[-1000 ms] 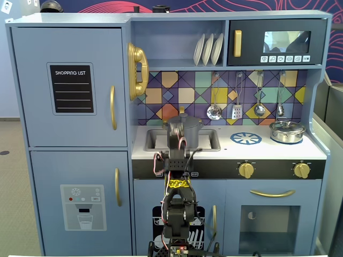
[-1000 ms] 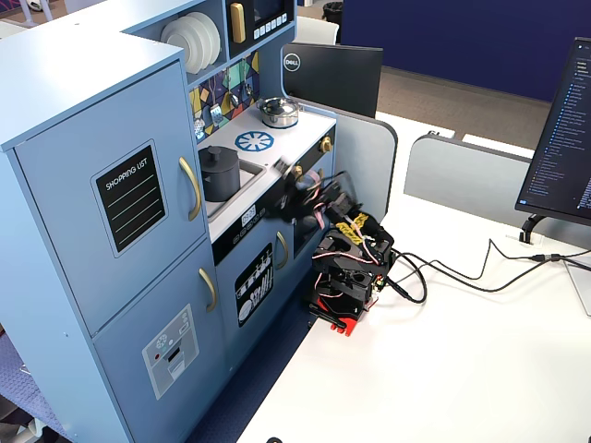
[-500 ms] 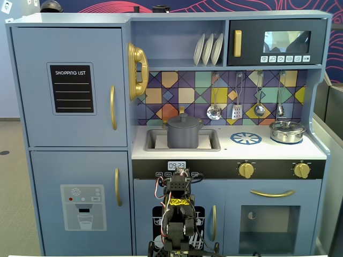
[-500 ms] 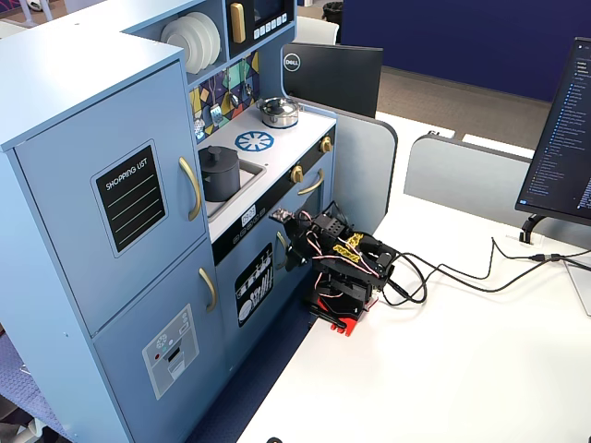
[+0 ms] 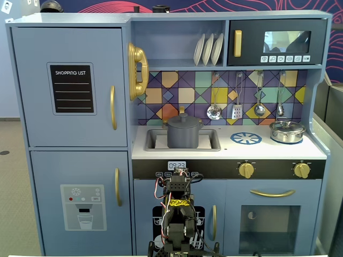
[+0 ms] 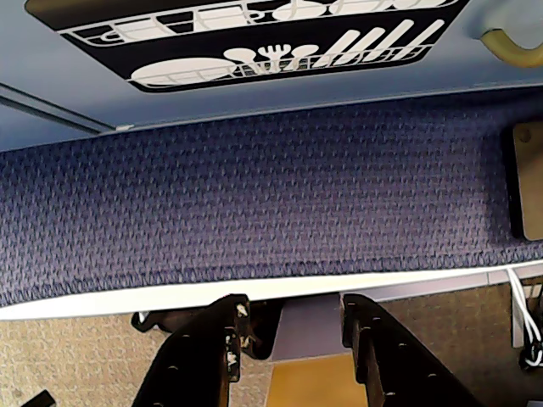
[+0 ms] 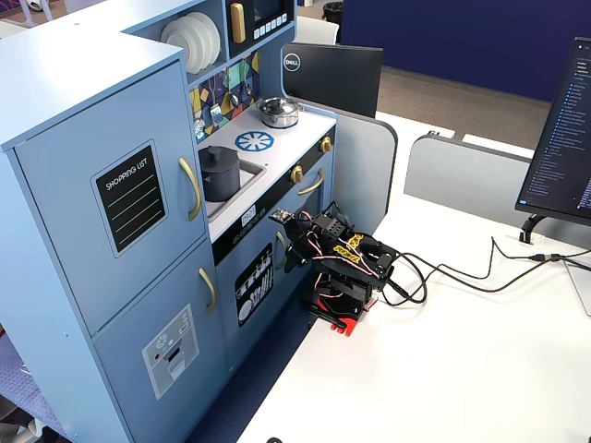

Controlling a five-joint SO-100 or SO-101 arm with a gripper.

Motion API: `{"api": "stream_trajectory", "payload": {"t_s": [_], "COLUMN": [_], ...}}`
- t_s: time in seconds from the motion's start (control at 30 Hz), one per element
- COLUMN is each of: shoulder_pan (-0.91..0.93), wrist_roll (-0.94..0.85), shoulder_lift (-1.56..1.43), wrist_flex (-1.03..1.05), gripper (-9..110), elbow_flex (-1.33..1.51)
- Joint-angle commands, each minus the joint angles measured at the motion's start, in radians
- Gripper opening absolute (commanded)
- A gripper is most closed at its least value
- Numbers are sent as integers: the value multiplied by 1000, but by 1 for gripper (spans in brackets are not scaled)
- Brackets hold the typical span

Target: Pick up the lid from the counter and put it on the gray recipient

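The gray pot [image 5: 184, 135] stands in the sink [image 5: 210, 144] of the toy kitchen; it also shows in the other fixed view [image 7: 220, 175]. The dark-gray lid [image 5: 184, 119] with its small knob lies on top of the pot, seen in both fixed views [image 7: 220, 154]. My arm [image 5: 177, 214] is folded low in front of the kitchen's lower doors, its top just below the counter. In the wrist view my gripper [image 6: 294, 309] points down at the blue carpet past the white table edge. Its black fingers [image 6: 222, 339] stand apart with nothing between them.
A shiny steel pot with lid [image 5: 287, 130] sits at the counter's right, beside the blue-and-white burner circle [image 5: 246, 138]. Utensils [image 5: 236, 110] hang above the counter. Cables [image 7: 443, 272] run across the white table [image 7: 480, 369] behind my arm. A monitor [image 7: 563, 138] stands at right.
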State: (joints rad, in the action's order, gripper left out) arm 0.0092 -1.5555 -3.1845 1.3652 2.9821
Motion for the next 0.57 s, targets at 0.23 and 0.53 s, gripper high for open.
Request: {"api": "stream_trajectory", "payload": {"t_s": [0.23, 0.53], "shoulder_pan": [-5, -5], "wrist_roll": [44, 44], "shoulder_lift": [6, 6], "wrist_flex": [164, 164], "gripper": [7, 7], "elbow_flex": [20, 20]}}
